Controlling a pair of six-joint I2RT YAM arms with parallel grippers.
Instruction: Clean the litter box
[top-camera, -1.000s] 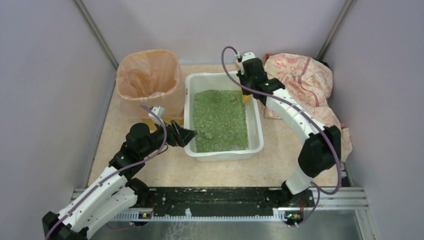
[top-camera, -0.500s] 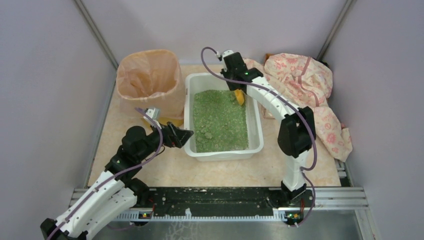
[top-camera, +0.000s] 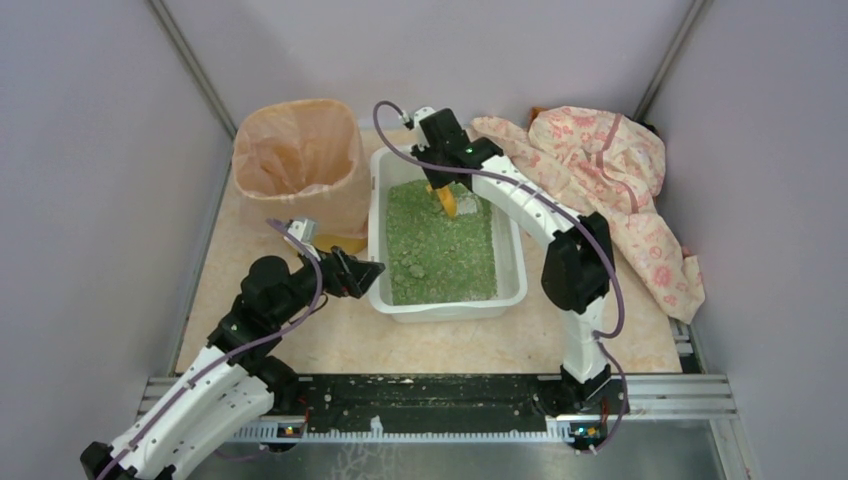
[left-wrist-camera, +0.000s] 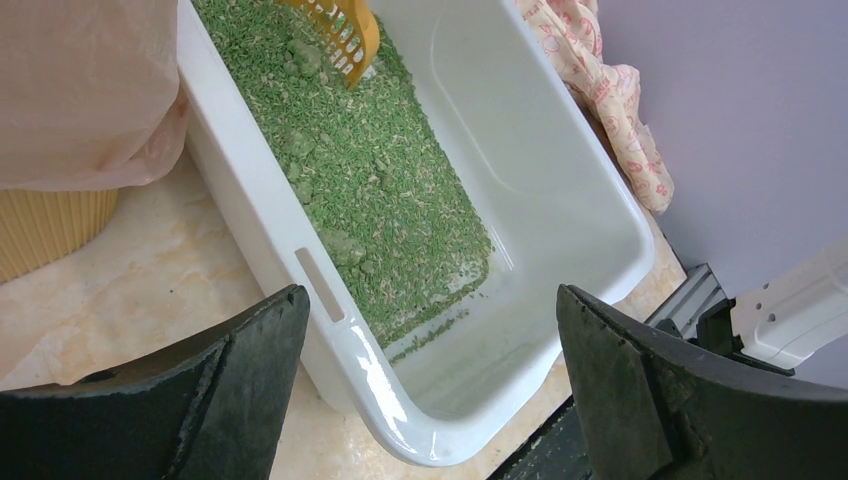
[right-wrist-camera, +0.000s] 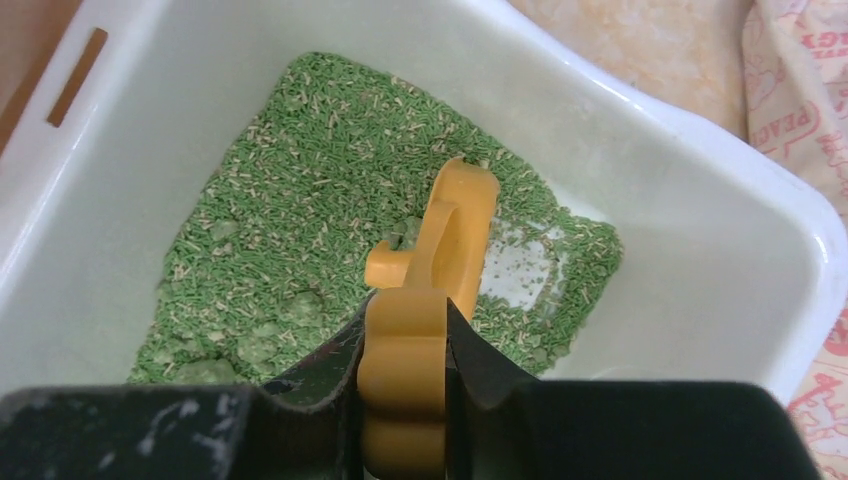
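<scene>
Right gripper (right-wrist-camera: 405, 345): fingers closed tight on the handle of the orange scoop (right-wrist-camera: 455, 235), handle pinched edge-on between the pads, blade pointing away from the hand and down into the green litter (right-wrist-camera: 300, 200). Left gripper (left-wrist-camera: 430, 335): fingers wide apart, holding nothing. The near corner of the litter box (top-camera: 446, 310) lies just ahead of and below them; I cannot tell whether either finger touches the rim. The box sits directly under my right hand, its far wall just beyond the scoop tip. Hazards noted:

1. The box is not held. If I drive the scoop along the floor, the tub could slide or twist on the table, since my left hand is only near it.
2. A bare patch of tub floor (right-wrist-camera: 520, 270) shows beside the blade, so the tip is probably at or near the bottom. More downward push may jam the blade or lever the handle round in my pinch.
3. The visible clumps (left-wrist-camera: 345, 240) lie toward my left hand, some right beside the blade. A lift from here would probably bring up mostly clean litter.
4. The lined bin (top-camera: 297, 160) stands beyond the box wall to the left of my right hand. A tilted or hurried carry over that rim could shed litter on the table, or the blade could clip the wall.
</scene>
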